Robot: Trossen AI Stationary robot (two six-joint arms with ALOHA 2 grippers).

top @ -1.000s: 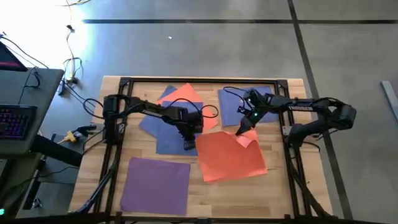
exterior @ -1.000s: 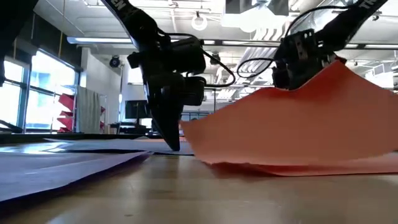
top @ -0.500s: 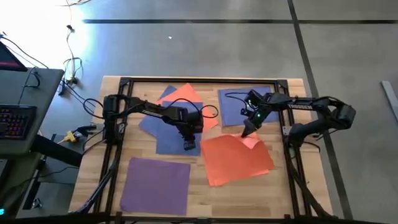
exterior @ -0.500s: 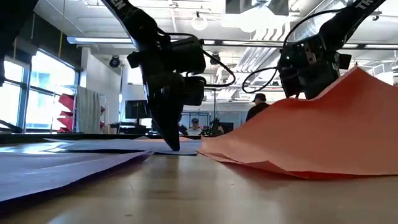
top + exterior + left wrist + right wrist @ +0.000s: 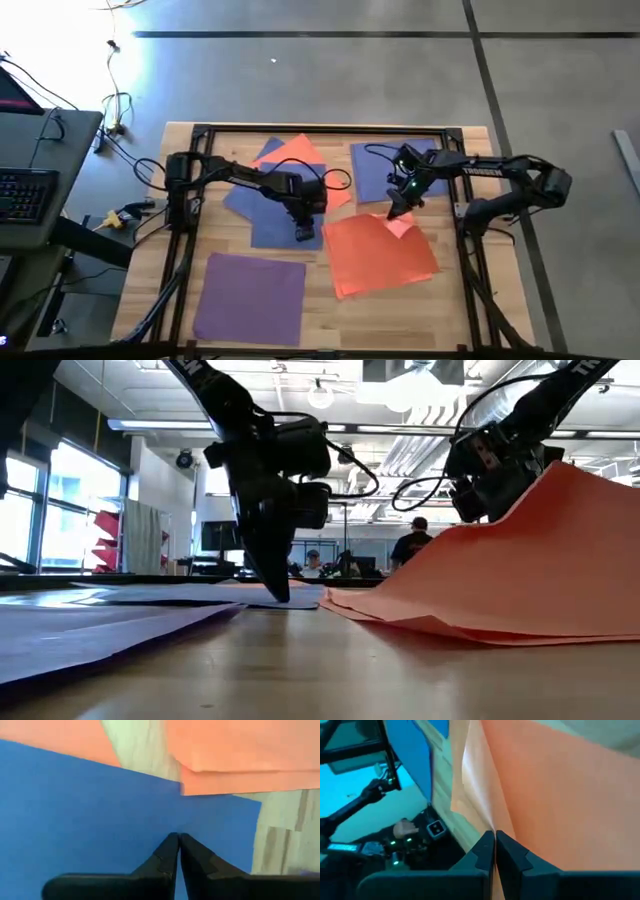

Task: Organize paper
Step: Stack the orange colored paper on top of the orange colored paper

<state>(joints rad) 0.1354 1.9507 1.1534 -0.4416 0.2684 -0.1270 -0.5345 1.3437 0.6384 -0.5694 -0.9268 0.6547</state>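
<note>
On a wooden counter point(image 5: 455, 300), thin matte square sheets of paper lie scattered: a purple one point(image 5: 250, 297) near the front left, blue ones point(image 5: 268, 212) and an orange one at the back. The right pincer point(image 5: 393, 211) is clamped on the corner of a large orange sheet point(image 5: 380, 258) at centre, lifting it. The left pincer point(image 5: 305, 233), fingers together, presses its tips onto a blue sheet. The paper looks light, limp and easily creased, best pinched at a corner. The low view shows the orange sheet point(image 5: 520, 570) tented off the counter; from overhead it looks nearly flat.
</note>
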